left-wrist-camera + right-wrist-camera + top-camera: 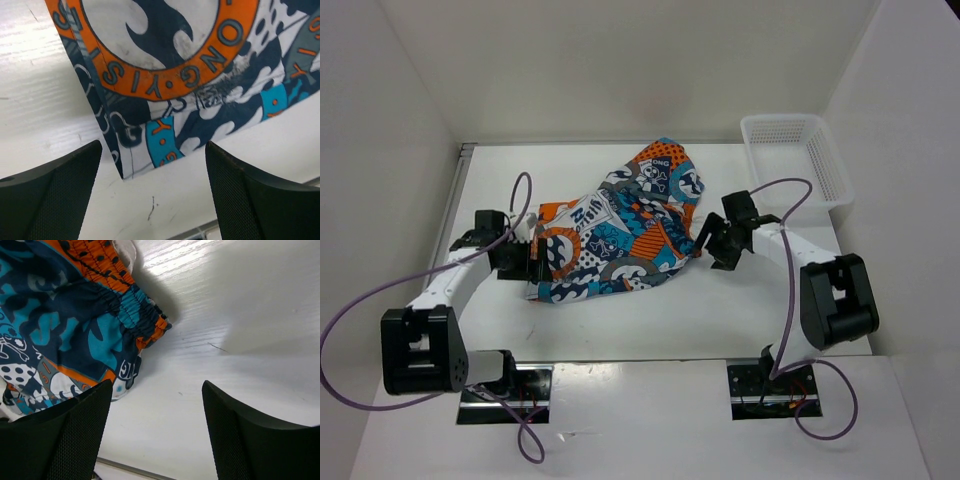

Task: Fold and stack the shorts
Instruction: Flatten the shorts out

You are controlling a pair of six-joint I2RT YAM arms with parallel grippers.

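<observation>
the left gripper [525,262] sits low toward the left edge of the table [620,325], its jaws wide and holding nothing. in the left wrist view a hem corner [131,167] of the shorts [620,228] lies on the table between the open fingers [60,185], which reads as lining up to pinch that corner for a fold. the shorts lie in the middle of the table, crumpled and only loosely doubled over, one end bunched toward the far edge, so i judge the folding barely under way and no stack begun. the right gripper [712,243] stands just beside the right side of the cloth, jaws also wide and empty. its wrist view shows the gathered waistband [132,310] off to one side of the fingers [240,430], with bare table between them. the white mesh basket [790,122] rests in the far right corner, well apart from the shorts, and nothing shows inside it.
</observation>
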